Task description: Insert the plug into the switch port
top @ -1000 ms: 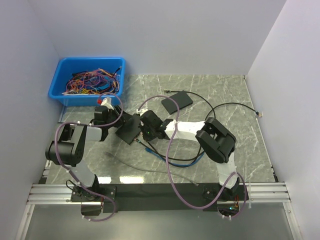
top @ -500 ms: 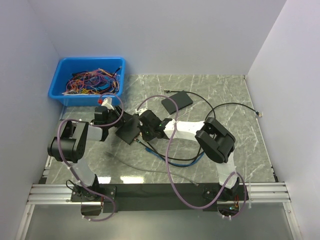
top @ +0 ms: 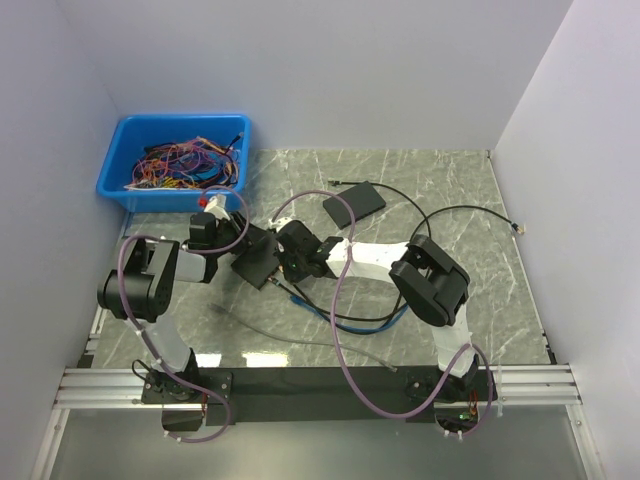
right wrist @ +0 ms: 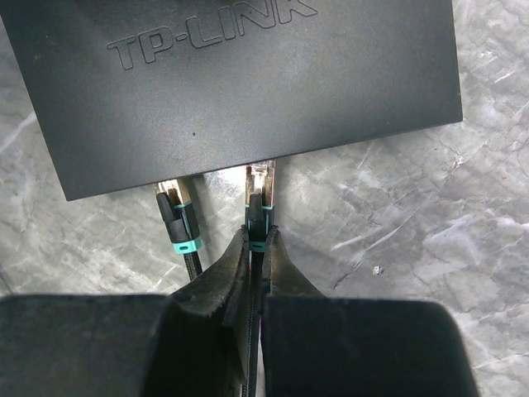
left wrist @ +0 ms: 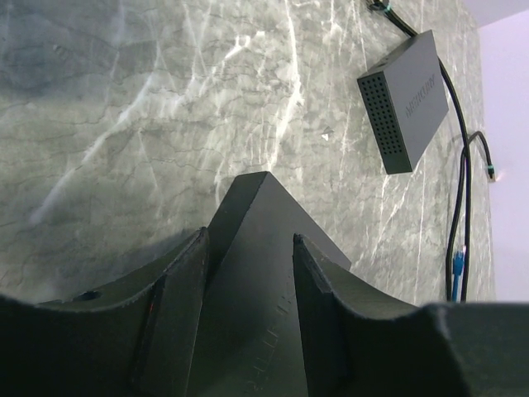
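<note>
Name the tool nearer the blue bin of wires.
Left. The left tool is open at the switch just in front of the bin's right end. The right tool is farther right, across the switch from it, shut on a plug at the switch's edge.

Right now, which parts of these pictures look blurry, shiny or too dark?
Overhead view: evenly lit and sharp, with white glare on the table at its near edge. Left wrist view: the left fingers loom dark and soft, the far box is crisp. Right wrist view: lettering on the switch reads clearly, the plug glints, the right fingers blur.
</note>
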Robot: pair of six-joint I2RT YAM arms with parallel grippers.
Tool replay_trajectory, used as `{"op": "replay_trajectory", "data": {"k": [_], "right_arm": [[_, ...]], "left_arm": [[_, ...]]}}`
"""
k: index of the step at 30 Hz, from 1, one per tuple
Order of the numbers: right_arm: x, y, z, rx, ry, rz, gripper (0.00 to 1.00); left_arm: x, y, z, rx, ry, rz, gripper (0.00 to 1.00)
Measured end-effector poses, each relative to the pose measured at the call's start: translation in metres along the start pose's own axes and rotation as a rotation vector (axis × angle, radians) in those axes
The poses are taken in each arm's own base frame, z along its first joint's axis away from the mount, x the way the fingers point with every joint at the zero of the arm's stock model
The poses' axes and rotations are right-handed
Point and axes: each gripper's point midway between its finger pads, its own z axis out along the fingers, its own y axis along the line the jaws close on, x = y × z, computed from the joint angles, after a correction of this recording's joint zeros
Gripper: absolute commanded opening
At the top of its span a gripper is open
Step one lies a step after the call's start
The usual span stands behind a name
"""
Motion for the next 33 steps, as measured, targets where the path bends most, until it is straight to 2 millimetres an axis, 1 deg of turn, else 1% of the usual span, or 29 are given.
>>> {"op": "replay_trajectory", "data": {"k": [12, 33], "right_arm": [[0.006, 0.000, 0.000, -0.012, 0.017, -0.043, 0.00], [0.008, -0.002, -0.005, -0.033, 0.019, -0.037, 0.00]], "left_arm": [[0.007, -0.009, 0.008, 0.033, 0.011, 0.078, 0.49], [0.015, -0.020, 0.016, 0.084, -0.026, 0.112, 0.47]]}}
